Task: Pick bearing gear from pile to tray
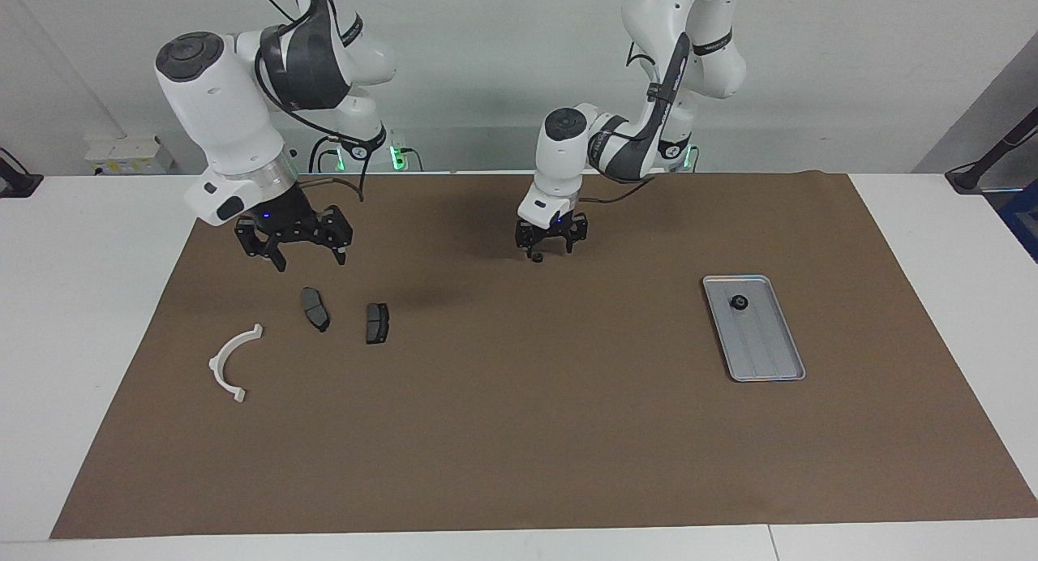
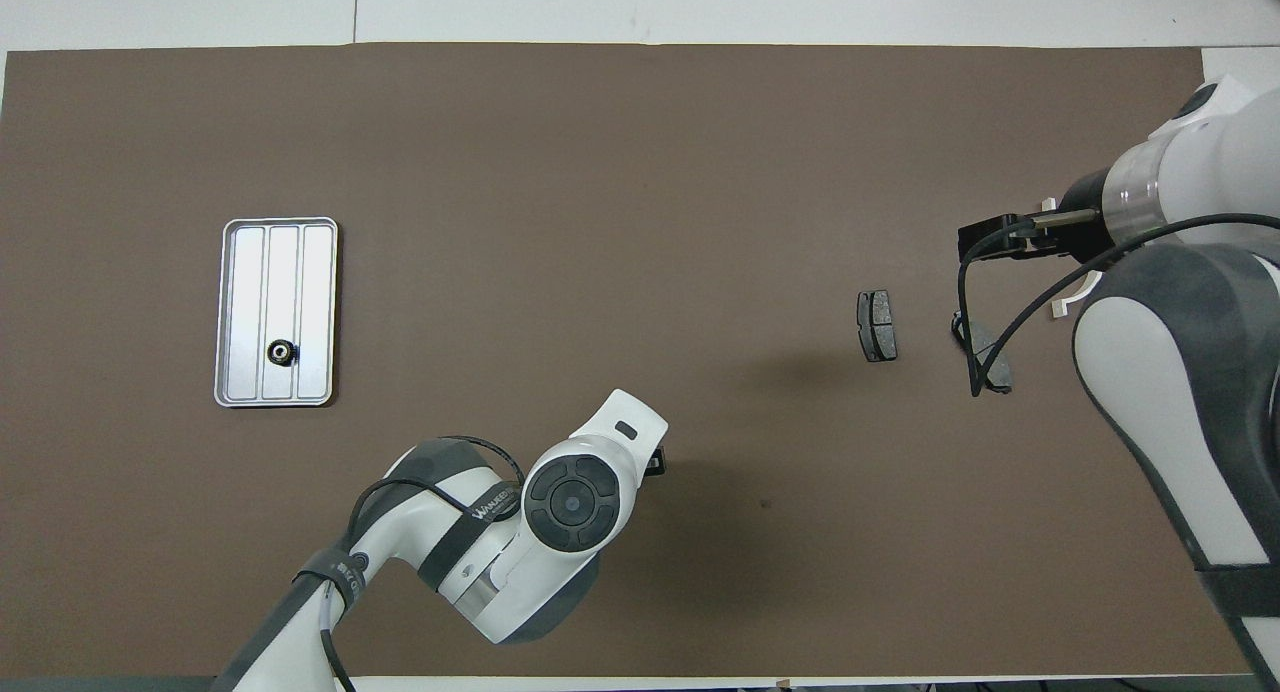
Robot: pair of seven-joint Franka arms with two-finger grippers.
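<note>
Counting two brake pads (image 1: 315, 309) (image 1: 377, 323), one bracket (image 1: 233, 361).

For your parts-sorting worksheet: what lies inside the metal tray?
One small black round piece sits in the tray, at the end nearer the robots. Nothing covers the tray.

facing: high, opposite robots | overhead: steep, forward | shared: mat (image 1: 519, 431)
</note>
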